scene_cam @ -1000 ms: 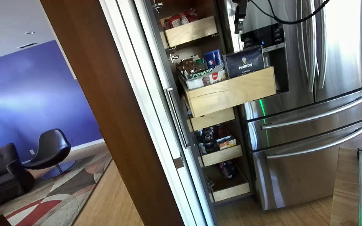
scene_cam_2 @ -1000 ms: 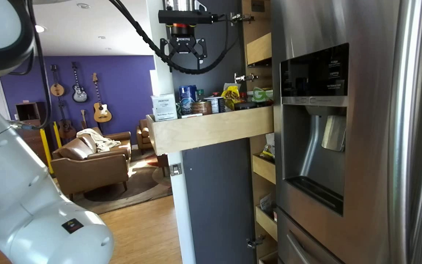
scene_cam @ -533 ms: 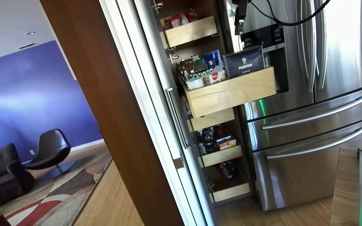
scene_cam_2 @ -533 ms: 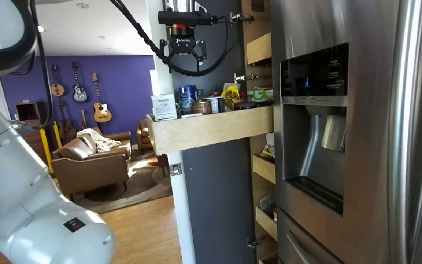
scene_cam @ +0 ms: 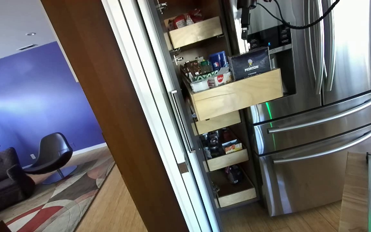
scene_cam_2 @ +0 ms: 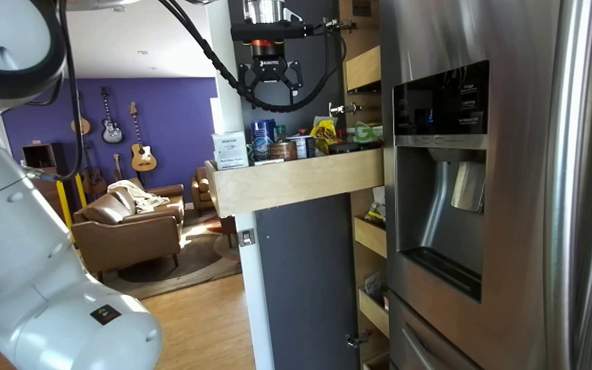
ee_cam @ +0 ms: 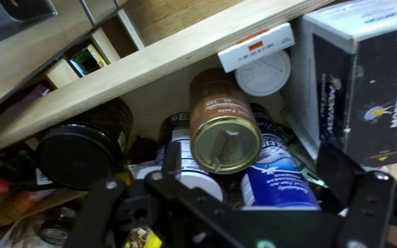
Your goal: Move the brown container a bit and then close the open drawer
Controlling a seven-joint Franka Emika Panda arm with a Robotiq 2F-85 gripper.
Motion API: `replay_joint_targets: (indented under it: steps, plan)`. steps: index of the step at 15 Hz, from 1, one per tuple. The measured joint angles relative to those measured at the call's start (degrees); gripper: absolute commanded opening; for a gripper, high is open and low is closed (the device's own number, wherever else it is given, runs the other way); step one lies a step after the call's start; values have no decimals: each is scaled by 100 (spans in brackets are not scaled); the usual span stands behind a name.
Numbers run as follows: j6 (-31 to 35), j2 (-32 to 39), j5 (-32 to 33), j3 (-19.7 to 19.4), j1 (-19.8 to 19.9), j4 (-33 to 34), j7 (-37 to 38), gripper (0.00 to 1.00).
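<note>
Now my jaws hang lower, and nearer the pantry cabinet (scene_cam: pixel 203 49), than half a second ago. They stand wide apart, nothing held. Brown container (ee_cam: pixel 219 96): inside the open drawer (scene_cam: pixel 238 95), near one long wall, upright by the look of it, gold rim up, top showing above that wall in an exterior view. Blue canister (ee_cam: pixel 277 175) and white-lidded can (ee_cam: pixel 203 179) just beside it, Morton box (ee_cam: pixel 370 86) a little beyond.

No shift that I can see in the drawer or its load; it remains run well out past the lower pantry drawers (scene_cam: pixel 229 159). So only I am moving. I take this as lining up on the container, both halves of the task still ahead.

Wrist view: the container's top falls within my spread, off-centre, with some of the blue canister there too. In an exterior view, air between me and the tops. Next, I judge: slight sideways correction, straight down, light hold or nudge. Risk: one side landing on a neighbour, or the canister caught up with the container. Closing waits; front has no handle, so push.
</note>
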State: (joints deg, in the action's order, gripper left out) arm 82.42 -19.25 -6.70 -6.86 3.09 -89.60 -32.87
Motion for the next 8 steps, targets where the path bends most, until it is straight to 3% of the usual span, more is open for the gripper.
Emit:
replay_joint_targets:
  steps: [8]
  plan:
    - [520,320,254,-54,22,-75,590,100]
